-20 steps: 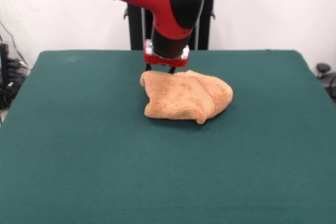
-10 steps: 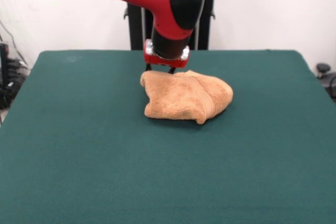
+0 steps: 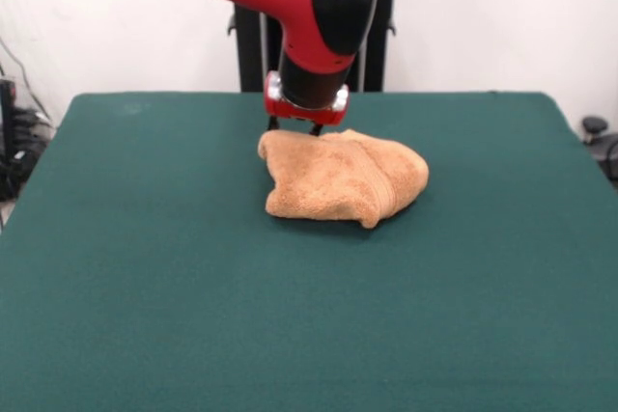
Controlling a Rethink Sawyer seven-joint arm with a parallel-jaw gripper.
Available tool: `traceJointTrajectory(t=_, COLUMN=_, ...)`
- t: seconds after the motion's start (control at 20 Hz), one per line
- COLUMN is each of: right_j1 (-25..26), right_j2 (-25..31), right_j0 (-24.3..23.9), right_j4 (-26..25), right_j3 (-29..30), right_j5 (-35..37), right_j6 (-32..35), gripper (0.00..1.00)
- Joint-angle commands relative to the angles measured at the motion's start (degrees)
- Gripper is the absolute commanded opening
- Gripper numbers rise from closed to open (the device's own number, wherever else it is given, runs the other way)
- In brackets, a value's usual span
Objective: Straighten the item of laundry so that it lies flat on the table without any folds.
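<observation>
Front view. The towel [image 3: 343, 178], light orange-tan terry cloth, lies bunched in a rounded heap on the dark green table [image 3: 193, 315]. It sits a little toward twelve o'clock from the table's centre, with bare felt on every side. Its surface is folded over itself: a thick roll runs along the six o'clock edge, a woven band crosses the cloth toward the three o'clock side, and a small tuck hangs down at about five o'clock. The heap tapers to a rounded lobe at its three o'clock end.

The red and black arm [image 3: 309, 7] comes down from twelve o'clock and ends in a red wrist collar directly above the towel's far rim. Below the collar, the gripper [image 3: 294, 127] shows only as two short dark prongs, one at the eleven o'clock corner of the towel and one farther along toward the heap's crest. The prongs reach the top edge of the cloth and appear to touch it; their tips are hidden behind the towel. They stand apart, but whether they pinch the fabric cannot be told from this angle.

Only this one view is supplied for the present moment.
</observation>
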Motion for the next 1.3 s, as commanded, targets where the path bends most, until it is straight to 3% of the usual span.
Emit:
traceJointTrajectory(t=0.05, right_j1=7.18, right_j2=5.99, right_j0=0.89, right_j4=4.82, right_j3=-4.39, right_j5=-15.04, right_j6=16.65, gripper=1.00)
traceJointTrajectory(t=0.4, right_j1=6.49, right_j2=5.42, right_j0=1.29, right_j4=5.31, right_j3=-4.51, right_j5=-12.51, right_j6=16.83, gripper=1.00)
traceJointTrajectory(t=0.75, right_j1=4.28, right_j2=4.64, right_j0=1.72, right_j4=5.95, right_j3=-4.53, right_j5=-4.33, right_j6=16.06, gripper=1.00)
traceJointTrajectory(t=1.0, right_j1=3.00, right_j2=4.78, right_j0=1.18, right_j4=5.67, right_j3=-3.78, right_j5=-4.62, right_j6=15.14, gripper=1.00)
traceJointTrajectory(t=1.1, right_j1=0.78, right_j2=5.35, right_j0=0.86, right_j4=6.56, right_j3=-0.95, right_j5=-4.42, right_j6=15.91, gripper=1.00)
traceJointTrajectory(t=1.2, right_j1=-4.82, right_j2=1.92, right_j0=3.75, right_j4=5.09, right_j3=-0.18, right_j5=1.81, right_j6=15.55, gripper=1.00)
traceJointTrajectory(t=1.3, right_j1=-7.09, right_j2=1.28, right_j0=4.10, right_j4=4.97, right_j3=-0.53, right_j5=6.50, right_j6=14.79, gripper=1.00)
